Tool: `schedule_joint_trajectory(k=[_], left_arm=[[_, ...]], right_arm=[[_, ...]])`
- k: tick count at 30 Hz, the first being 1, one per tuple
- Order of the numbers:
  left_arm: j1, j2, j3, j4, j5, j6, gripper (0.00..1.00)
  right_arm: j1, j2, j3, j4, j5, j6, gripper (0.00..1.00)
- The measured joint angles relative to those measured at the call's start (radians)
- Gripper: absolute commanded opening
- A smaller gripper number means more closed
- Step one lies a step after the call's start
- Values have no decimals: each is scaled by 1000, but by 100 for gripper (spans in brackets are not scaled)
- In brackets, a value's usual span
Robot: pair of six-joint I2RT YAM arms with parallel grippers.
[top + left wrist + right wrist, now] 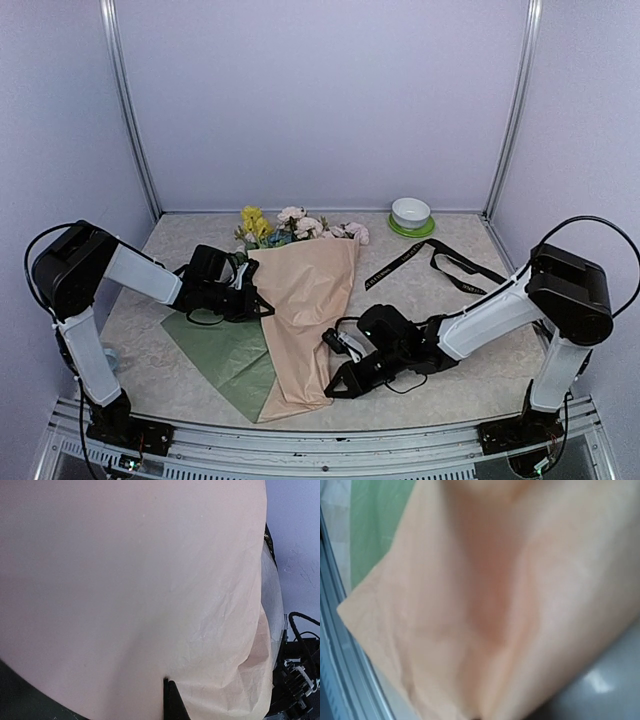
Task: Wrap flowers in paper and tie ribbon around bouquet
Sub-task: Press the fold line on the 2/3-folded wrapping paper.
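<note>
Lavender booth walls close in a marbled beige table (450,370) where the 2 arms reach inward, low and bent at the elbow. The bouquet (300,265) lies flat at the middle. Its long axis runs from the near edge toward the back wall, leaning slightly right. The flowers (295,225) point away from the arm bases and the narrow tail points toward them.

The left gripper (258,300) sits at the bouquet's left edge with its jaws pressed together. One dark fingertip (172,702) shows on top of the peach paper (125,580), but whether it pinches the sheet cannot be told. The right gripper (338,384), angled down at the bouquet's near right edge, is closed on the peach paper, whose creases run into it.

A green sheet (225,350) spreads out from under the bouquet's left side. The ribbon (440,262) lies loose to the bouquet's right.
</note>
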Motion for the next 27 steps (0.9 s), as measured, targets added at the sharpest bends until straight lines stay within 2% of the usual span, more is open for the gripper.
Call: schedule_joint_trajectory(k=[16,27], left_arm=[[-64,-117,28,-27,56,56,0],[-93,-66,-56,-29,6,68,0]], right_arm=[[6,-215,-266,120,78,148,0],[72,-248,-291,61,151,201,0]])
